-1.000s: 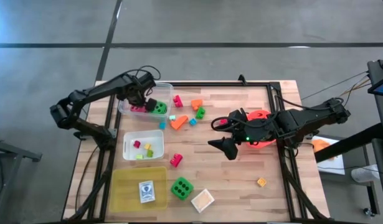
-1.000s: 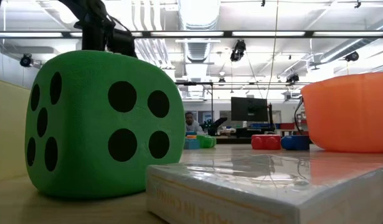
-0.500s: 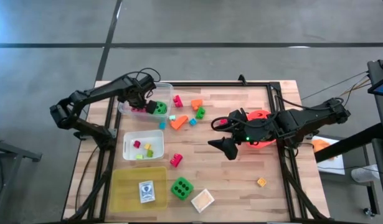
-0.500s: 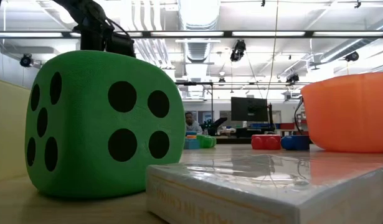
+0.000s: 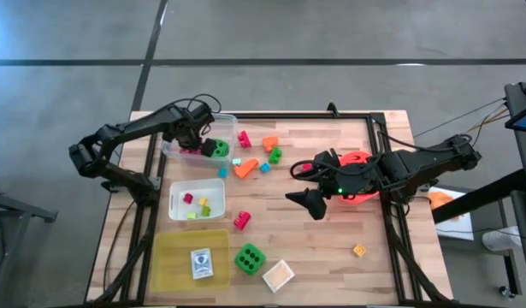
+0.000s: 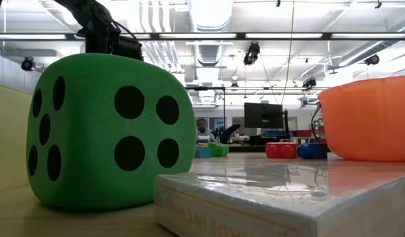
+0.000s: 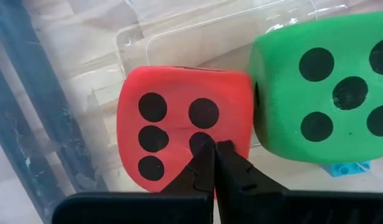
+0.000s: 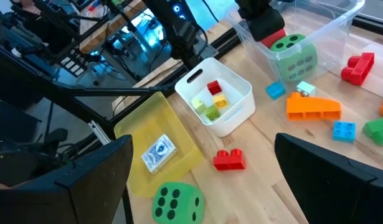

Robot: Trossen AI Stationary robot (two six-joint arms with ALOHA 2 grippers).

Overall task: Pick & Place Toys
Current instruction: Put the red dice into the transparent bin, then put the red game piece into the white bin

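Across the wooden surface [image 5: 331, 239] the toys lie scattered, with the yellow tray [image 5: 173, 261] at the near left corner holding a small card [image 5: 201, 263] and a clear tub [image 5: 179, 128] at the far left. In that tub sit a pink-red die [image 7: 179, 124] and a green die [image 7: 322, 93], touching side by side. The left end effector [image 7: 215, 163] hangs over the tub with its fingers pressed together, tips against the pink-red die's dotted face, holding nothing. The right end effector [image 5: 310, 184] hovers mid-surface, spread wide and empty, in front of the red-orange bucket [image 5: 357, 162]. A second green die [image 5: 250, 257] stands by the yellow tray, beside a flat boxed card [image 5: 278, 275]. A white bin [image 5: 197, 199] holds little blocks [image 8: 213, 102]. An orange block [image 5: 245, 168], a red block [image 5: 242, 221] and a tiny orange cube [image 5: 359, 250] lie loose.
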